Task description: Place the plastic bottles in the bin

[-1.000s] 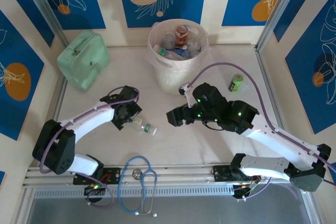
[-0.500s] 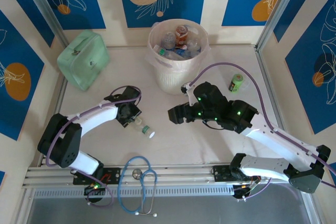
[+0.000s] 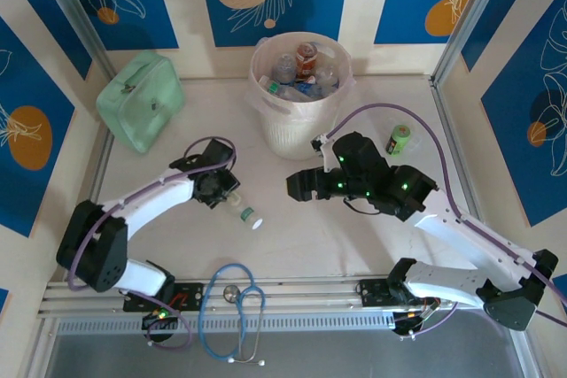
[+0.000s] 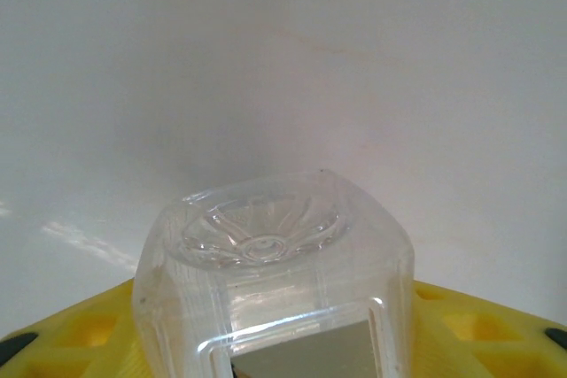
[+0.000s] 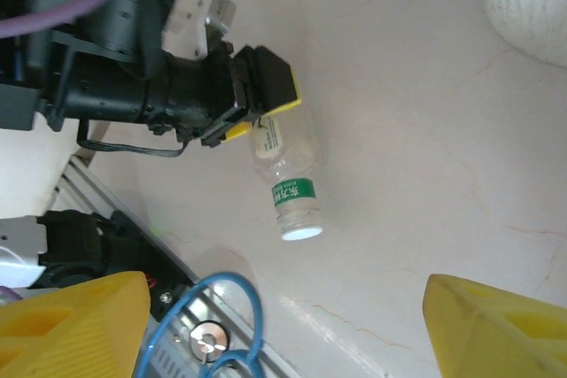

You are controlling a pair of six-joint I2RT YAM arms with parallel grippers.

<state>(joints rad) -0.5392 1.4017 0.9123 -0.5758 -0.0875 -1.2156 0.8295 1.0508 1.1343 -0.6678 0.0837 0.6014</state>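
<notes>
A clear plastic bottle (image 3: 243,212) with a green label and white cap lies on the table left of centre, cap toward the near edge. My left gripper (image 3: 225,196) is shut on its base end. In the left wrist view the bottle's ribbed bottom (image 4: 266,245) sits between the yellow fingers (image 4: 71,338). The right wrist view sees the same bottle (image 5: 288,179) from above. My right gripper (image 3: 298,185) hovers open, right of that bottle, its fingers (image 5: 71,329) wide apart and holding nothing. The cream bin (image 3: 285,133) at the back holds several bottles. A green bottle (image 3: 400,139) stands to the bin's right.
A mint-green zippered pouch (image 3: 140,97) lies at the back left. A blue-tubed stethoscope (image 3: 237,307) rests on the near rail, also in the right wrist view as the stethoscope (image 5: 232,303). The bin's wall (image 5: 532,6) fills that view's top right corner.
My left gripper's jaws have closed onto the clear bottle's base, and the bottle shifted slightly. The right arm drifted a little toward the back right, staying open.
</notes>
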